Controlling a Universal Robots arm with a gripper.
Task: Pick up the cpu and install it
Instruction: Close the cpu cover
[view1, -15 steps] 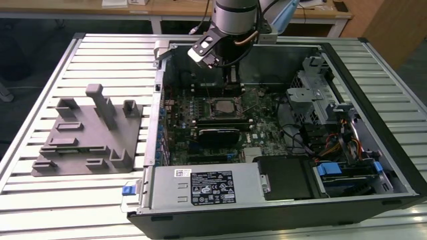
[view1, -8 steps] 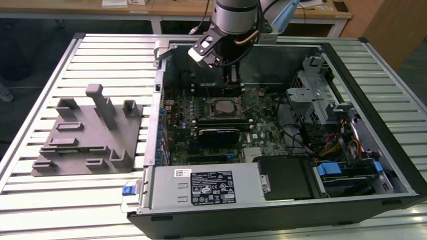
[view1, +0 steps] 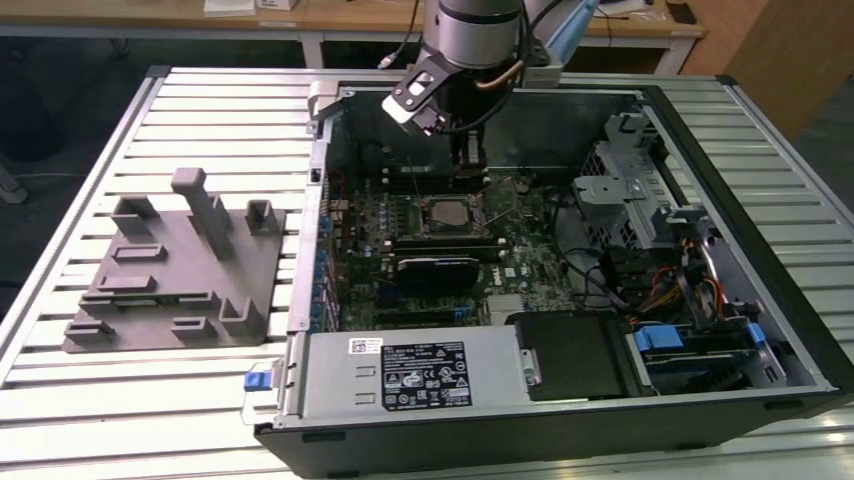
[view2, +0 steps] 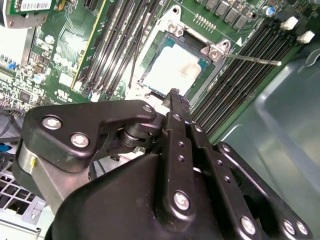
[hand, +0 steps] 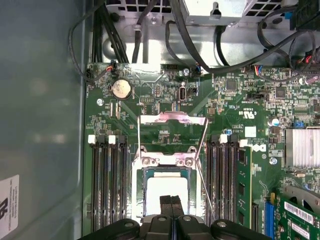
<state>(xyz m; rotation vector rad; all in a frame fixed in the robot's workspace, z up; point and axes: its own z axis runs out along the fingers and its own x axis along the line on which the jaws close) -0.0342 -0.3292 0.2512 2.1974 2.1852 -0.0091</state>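
Note:
The cpu (hand: 165, 186) is a pale silver square lying flat in the motherboard socket, also seen in the second wrist view (view2: 175, 70) and inside the open computer case (view1: 447, 212). The socket's metal load plate (hand: 172, 118) is flipped up and its thin lever (hand: 202, 165) stands free beside it. My gripper (hand: 171, 204) hangs just over the chip's edge, its two black fingertips (view2: 175, 97) pressed together with nothing between them. Whether they touch the chip I cannot tell. In the exterior view the gripper (view1: 463, 165) reaches down into the case from the far side.
Memory slots (hand: 107, 180) flank the socket on both sides. The case wall (hand: 40, 125) rises close by. A grey fixture block (view1: 174, 265) sits on the slatted table at the exterior view's left. A power supply (view1: 400, 375), drive cage (view1: 627, 195) and cables crowd the case.

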